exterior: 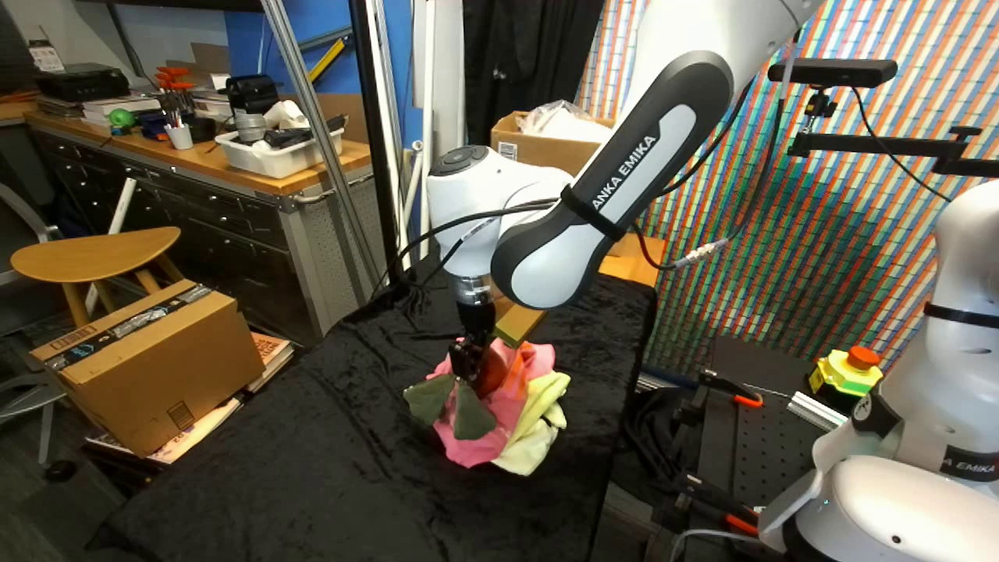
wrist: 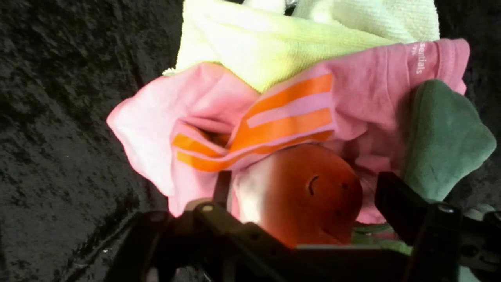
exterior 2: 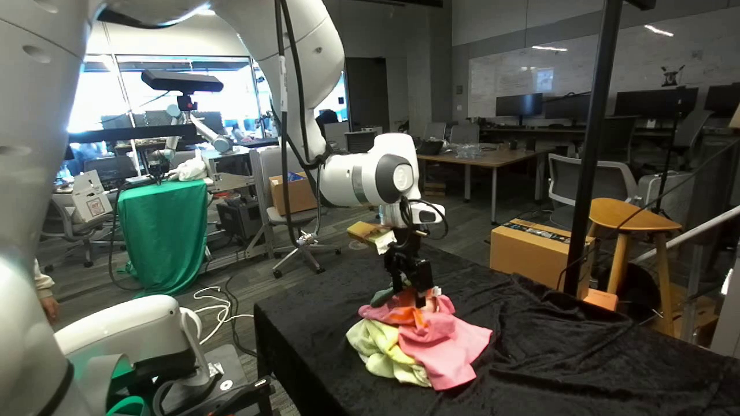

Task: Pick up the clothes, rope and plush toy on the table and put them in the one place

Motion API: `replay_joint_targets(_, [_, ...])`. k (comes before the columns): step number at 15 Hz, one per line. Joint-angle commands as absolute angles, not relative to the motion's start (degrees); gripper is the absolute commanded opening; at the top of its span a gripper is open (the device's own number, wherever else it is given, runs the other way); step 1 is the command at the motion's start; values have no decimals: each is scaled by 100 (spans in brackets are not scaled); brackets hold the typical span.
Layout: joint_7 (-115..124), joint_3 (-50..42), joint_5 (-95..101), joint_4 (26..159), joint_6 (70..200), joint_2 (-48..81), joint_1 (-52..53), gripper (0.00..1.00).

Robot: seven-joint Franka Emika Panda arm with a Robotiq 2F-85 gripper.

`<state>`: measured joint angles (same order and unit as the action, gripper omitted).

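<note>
Plush toy resting on pink cloth, gripper jaws spread either side of it, contact hard to judge, yellow cloths bunched alongside, black table beneath

A: Please, what do you count first?
B: One pink cloth, one brighter yellow cloth and one pale yellow-green cloth, which makes three.
A: And what more?
B: One red-orange plush toy. In an exterior view, there are two green fabric flaps.
A: And of the larger things?
B: I count one black-covered table, one small wooden stool, one taped cardboard box and one red emergency-stop button.
</note>
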<state>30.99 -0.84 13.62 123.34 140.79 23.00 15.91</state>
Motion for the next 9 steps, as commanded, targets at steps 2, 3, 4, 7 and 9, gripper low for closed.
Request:
replay_joint_targets(2, [2760,33,1268,12592,13800,1779,1532,100])
replay_joint_targets(3, [2687,71,1244,12627,13761,1700,1511,100])
replay_joint_targets(4, [2536,136,1178,12665,13655,1604,1470,100])
replay_joint_targets(7, [1802,401,755,12908,13143,1088,1295,100])
replay_joint_targets(9, [1304,553,397,13087,12741,622,1180,100])
